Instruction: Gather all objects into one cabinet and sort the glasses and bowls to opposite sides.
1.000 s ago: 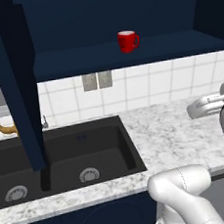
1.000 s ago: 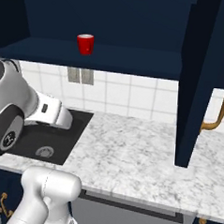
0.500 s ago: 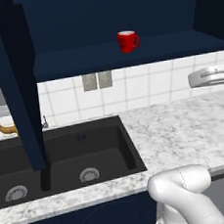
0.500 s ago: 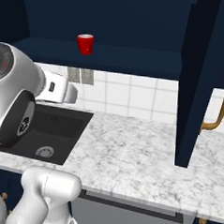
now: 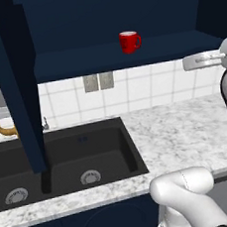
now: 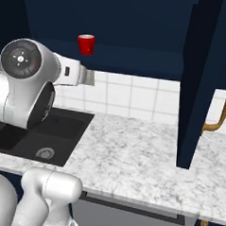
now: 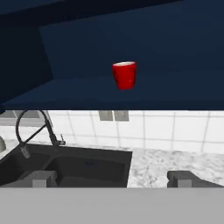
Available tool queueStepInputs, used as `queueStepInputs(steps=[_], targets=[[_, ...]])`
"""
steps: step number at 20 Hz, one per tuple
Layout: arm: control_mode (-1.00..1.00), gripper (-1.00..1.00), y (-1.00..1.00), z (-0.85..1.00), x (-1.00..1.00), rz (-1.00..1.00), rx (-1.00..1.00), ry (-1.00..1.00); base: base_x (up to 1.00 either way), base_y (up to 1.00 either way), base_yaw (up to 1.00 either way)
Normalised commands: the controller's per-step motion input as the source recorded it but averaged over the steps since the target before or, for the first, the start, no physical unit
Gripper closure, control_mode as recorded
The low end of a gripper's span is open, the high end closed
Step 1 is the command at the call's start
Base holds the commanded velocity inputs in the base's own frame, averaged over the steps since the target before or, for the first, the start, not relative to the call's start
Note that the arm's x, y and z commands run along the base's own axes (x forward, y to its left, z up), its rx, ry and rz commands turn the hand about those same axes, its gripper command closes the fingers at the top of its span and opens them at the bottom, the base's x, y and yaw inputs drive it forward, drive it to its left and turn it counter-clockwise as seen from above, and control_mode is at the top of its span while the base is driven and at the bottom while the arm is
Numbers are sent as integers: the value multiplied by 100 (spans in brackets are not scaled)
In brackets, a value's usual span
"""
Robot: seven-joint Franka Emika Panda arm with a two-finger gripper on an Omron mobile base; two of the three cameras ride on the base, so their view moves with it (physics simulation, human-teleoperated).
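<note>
Since the red mug (image 7: 124,75) stands upright alone on the navy cabinet (image 5: 129,59) shelf, it looks light, rigid, glossy and likely slippery; gripping across its body seems safest; the gripper (image 7: 111,178) hangs well below, jaws wide, empty.

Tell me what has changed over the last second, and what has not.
The arm has risen: in the left base view its forearm climbed from counter height to just below the cabinet shelf, and in the right base view it lifted off the sink area toward the shelf. The gripper took hold of nothing; its jaws stand open. The red mug stayed upright on the shelf.
</note>
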Motion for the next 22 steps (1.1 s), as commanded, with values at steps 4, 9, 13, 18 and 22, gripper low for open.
queueStepInputs(steps=[4,9,13,18,22], targets=[[-100,-100,0,22,25,8,-1,-23,0,0,0],[-100,-100,0,25,46,0,-3,-5,0,0,0],[-100,-100,-1,2,58,2,0,2,0,0,0],[-100,-100,1,0,51,3,0,0,0,0,0],[-100,-100,4,0,45,0,0,0,0,0,0]])
